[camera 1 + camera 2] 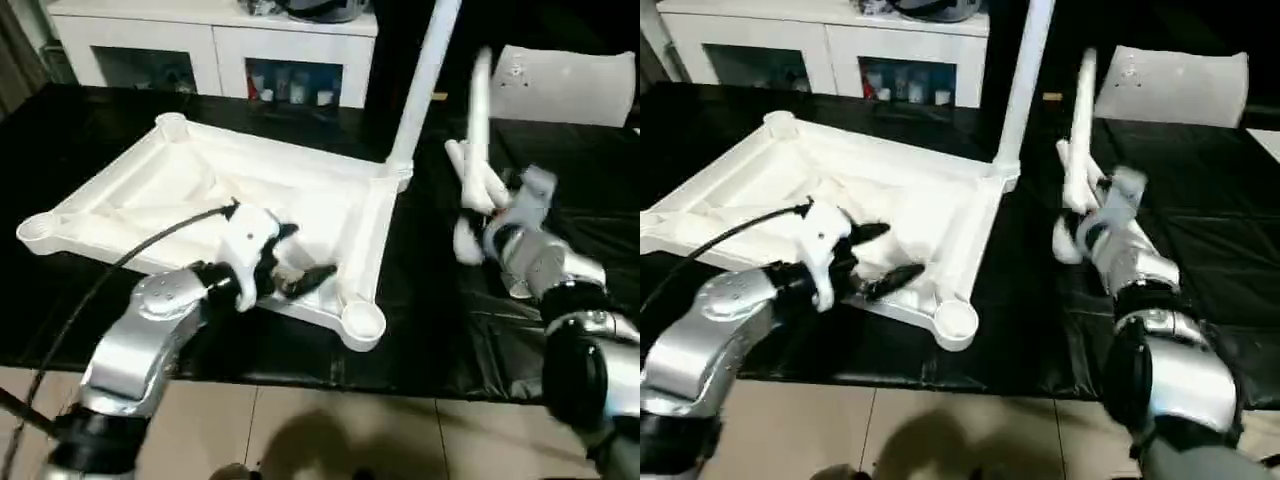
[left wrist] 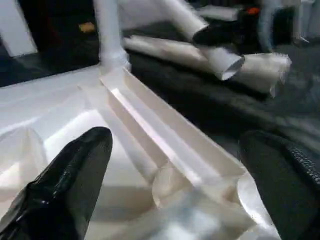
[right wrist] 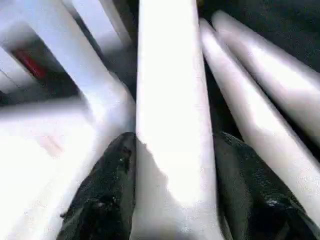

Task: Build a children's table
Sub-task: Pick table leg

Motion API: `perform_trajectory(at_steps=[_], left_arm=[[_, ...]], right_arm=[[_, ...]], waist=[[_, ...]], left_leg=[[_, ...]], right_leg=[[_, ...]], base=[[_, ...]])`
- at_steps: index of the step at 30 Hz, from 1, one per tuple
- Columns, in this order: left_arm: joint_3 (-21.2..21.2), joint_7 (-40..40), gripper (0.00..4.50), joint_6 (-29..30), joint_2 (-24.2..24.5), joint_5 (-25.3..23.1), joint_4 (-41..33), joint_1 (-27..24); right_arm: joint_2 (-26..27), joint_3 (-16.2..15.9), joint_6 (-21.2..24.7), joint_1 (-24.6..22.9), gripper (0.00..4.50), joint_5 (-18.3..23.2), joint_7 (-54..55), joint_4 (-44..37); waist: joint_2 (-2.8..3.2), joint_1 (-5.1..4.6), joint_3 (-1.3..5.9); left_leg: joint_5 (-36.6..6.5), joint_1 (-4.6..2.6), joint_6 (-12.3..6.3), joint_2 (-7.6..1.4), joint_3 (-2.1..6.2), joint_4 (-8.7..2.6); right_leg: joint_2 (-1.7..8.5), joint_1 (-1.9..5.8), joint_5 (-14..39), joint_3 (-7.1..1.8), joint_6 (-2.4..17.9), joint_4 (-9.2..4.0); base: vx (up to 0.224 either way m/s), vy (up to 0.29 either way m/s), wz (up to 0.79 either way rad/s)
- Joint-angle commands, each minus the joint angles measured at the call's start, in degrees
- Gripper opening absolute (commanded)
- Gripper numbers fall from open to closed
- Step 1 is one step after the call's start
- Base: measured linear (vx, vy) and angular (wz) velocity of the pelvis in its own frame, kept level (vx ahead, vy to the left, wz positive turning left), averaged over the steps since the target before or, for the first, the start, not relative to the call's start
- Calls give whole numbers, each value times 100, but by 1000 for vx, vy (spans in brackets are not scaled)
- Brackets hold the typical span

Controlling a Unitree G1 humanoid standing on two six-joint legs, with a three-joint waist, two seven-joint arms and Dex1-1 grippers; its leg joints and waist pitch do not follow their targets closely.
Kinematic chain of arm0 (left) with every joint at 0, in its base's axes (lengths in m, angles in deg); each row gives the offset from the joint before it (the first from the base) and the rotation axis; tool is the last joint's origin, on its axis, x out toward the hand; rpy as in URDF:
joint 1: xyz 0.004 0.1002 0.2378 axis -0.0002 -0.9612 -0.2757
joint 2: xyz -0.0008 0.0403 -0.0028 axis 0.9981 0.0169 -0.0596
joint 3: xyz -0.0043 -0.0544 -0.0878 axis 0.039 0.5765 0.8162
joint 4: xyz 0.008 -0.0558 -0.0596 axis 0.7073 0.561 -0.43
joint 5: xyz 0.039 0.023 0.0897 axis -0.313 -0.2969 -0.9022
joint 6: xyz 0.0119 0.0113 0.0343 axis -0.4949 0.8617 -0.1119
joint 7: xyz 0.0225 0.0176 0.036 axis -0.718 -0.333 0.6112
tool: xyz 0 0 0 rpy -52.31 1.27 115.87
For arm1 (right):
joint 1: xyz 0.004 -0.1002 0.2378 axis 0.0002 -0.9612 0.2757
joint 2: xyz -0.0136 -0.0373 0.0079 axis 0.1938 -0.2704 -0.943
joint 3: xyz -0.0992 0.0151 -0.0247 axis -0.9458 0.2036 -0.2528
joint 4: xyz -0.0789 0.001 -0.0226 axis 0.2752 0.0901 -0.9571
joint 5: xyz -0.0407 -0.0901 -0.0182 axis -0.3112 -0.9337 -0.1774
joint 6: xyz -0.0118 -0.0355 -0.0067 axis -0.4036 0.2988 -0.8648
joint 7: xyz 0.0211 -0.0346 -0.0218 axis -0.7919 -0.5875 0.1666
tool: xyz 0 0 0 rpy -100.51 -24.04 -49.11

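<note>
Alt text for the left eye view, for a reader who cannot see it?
An upturned white tabletop lies on a black table, one leg standing in its far corner socket. The left end effector hovers open over its near rim; the right end effector lifts a second leg.

The left gripper (image 1: 300,262) points toward 3 o'clock, fingers (image 2: 75,175) spread wide. The right gripper (image 3: 172,185) reaches toward 11 o'clock, fingers clamped.
</note>
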State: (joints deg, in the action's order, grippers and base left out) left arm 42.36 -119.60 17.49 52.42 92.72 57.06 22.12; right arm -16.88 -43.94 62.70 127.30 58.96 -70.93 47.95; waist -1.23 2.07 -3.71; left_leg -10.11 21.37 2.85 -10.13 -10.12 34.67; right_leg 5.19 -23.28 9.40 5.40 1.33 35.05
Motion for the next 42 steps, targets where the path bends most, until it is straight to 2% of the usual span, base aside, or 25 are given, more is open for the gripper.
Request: perform_trajectory(at_steps=[1, 2, 3, 4, 5, 6, 7, 9, 10, 13, 14, 15, 16, 22, 28, 30, 31, 32, 34, 36, 42], left_arm=[[149, 155, 450, -48, -52, 107, 66, 112], [191, 177, 450, -35, -102, 159, 96, 143], [256, 216, 450, 2, -187, 247, 129, 200], [306, 229, 450, 29, -259, 335, 151, 263], [378, 220, 450, 79, -376, 464, 186, 379], [378, 220, 450, 79, -376, 464, 186, 379], [398, 213, 450, 100, -408, 499, 195, 415], [483, 235, 450, 191, -543, 672, 239, 610], [523, 260, 450, 219, -609, 748, 272, 713], [656, 308, 450, 365, -794, 1046, 366, 1000], [668, 311, 450, 380, -808, 1072, 374, 1023], [726, 326, 450, 477, -922, 1226, 402, 1157], [757, 340, 450, 556, -992, 1328, 405, 1222], [936, 479, 450, 839, -1324, 1781, 448, 1440], [1213, 636, 450, 1093, -1661, 2324, 528, 1592], [1232, 614, 450, 1137, -1673, 2398, 531, 1605], [1219, 586, 450, 1105, -1667, 2389, 540, 1607], [1220, 546, 450, 1069, -1677, 2411, 551, 1603], [1243, 390, 423, 1110, -1693, 2595, 562, 1581], [1261, 304, 416, 1191, -1705, 2753, 533, 1546], [1256, 29, 364, 1284, -1703, 3104, 381, 1389]], right_arm=[[74, 117, -140, -148, 191, 296, -293, -521], [134, 160, -101, -252, 191, 412, -407, -746], [258, 214, -35, -478, 191, 673, -706, -1239], [387, 284, 145, -720, 191, 989, -1008, -1770], [598, 317, 420, -1172, 191, 1582, -1496, -2686], [598, 317, 420, -1172, 191, 1582, -1496, -2686], [646, 309, 497, -1292, 191, 1741, -1597, -2910], [740, 154, 979, -1729, 191, 2286, -2012, -3700], [769, 70, 1240, -1925, 191, 2544, -2185, -4045], [780, -275, 1802, -2403, 191, 3012, -2592, -4823], [781, -302, 1842, -2438, 191, 3039, -2617, -4880], [771, -484, 2029, -2610, 191, 3157, -2774, -5139], [750, -610, 2121, -2698, 191, 3192, -2868, -5256], [721, -933, 2462, -3020, 191, 3256, -3054, -5694], [537, -1290, 2896, -3340, 191, 3471, -3207, -6162], [510, -1333, 2978, -3378, 191, 3503, -3237, -6220], [492, -1369, 3017, -3400, 191, 3516, -3279, -6244], [476, -1403, 3040, -3423, 191, 3523, -3323, -6266], [433, -1498, 3113, -3478, 191, 3543, -3396, -6332], [400, -1535, 3149, -3502, 191, 3561, -3423, -6355], [324, -1596, 3218, -3517, 191, 3611, -3498, -6360]], waist=[[32, 25, 448], [20, 16, 451], [43, 19, 451], [25, 32, 444], [28, 41, 451], [26, 56, 444], [49, 70, 458], [35, 95, 455], [26, 103, 425], [31, 153, 412], [24, 159, 410], [6, 155, 397], [9, 174, 400], [-26, 178, 401], [-24, 205, 417], [-28, 211, 411], [-48, 204, 413], [-40, 208, 415], [-46, 218, 415], [-32, 240, 422], [-22, 293, 414]], left_leg=[[-1384, -40, -159, -240, 67, -380], [-1358, -28, -162, -247, 75, -379], [-1364, -49, -189, -239, 70, -375], [-1323, -38, -263, -224, 51, -372], [-1250, -36, -294, -253, 78, -396], [-1260, -48, -360, -243, 57, -398], [-1205, -46, -343, -279, 96, -413], [-1238, -62, -304, -278, 83, -410], [-1298, -64, -305, -260, 71, -423], [-1466, -71, -221, -270, 90, -438], [-1497, -68, -200, -267, 90, -438], [-1538, -51, -159, -255, 94, -443], [-1541, -73, -131, -257, 94, -432], [-1450, -35, -97, -242, 105, -425], [-1229, -17, -157, -259, 111, -431], [-1213, -8, -161, -255, 109, -431], [-1187, -4, -177, -259, 111, -435], [-1175, -6, -179, -260, 110, -432], [-1124, -4, -193, -258, 103, -428], [-1022, 1, -183, -275, 111, -436], [-1113, -25, -127, -279, 100, -437]], right_leg=[[288, 318, 1475, -268, 1021, -433], [294, 320, 1452, -264, 1046, -416], [284, 311, 1463, -264, 1070, -423], [281, 333, 1424, -279, 1021, -449], [278, 333, 1351, -274, 1040, -434], [268, 335, 1339, -278, 989, -467], [289, 331, 1308, -271, 1051, -430], [299, 326, 1419, -277, 1063, -448], [279, 328, 1583, -274, 1010, -492], [295, 307, 1963, -269, 848, -534], [304, 310, 2039, -266, 816, -545], [313, 315, 2230, -262, 752, -563], [334, 298, 2361, -267, 710, -582], [342, 291, 2609, -256, 534, -620], [333, 311, 2188, -255, 591, -594], [339, 321, 2208, -254, 581, -600], [336, 323, 2200, -253, 564, -601], [340, 324, 2194, -255, 552, -599], [348, 325, 2186, -256, 540, -608], [346, 330, 1983, -257, 606, -578], [356, 323, 2050, -266, 622, -586]], base=[[0, 0, 0], [0, 0, 0], [0, 0, 0], [0, 0, 0], [0, 0, 0], [0, 0, 0], [0, 0, 0], [0, 0, 0], [0, 0, 0], [0, 0, 0], [0, 0, 0], [0, 0, 0], [0, 0, 0], [0, 0, 0], [0, 0, 0], [0, 0, 0], [0, 0, 0], [0, 0, 0], [0, 0, 0], [0, 0, 0], [0, 0, 0]])
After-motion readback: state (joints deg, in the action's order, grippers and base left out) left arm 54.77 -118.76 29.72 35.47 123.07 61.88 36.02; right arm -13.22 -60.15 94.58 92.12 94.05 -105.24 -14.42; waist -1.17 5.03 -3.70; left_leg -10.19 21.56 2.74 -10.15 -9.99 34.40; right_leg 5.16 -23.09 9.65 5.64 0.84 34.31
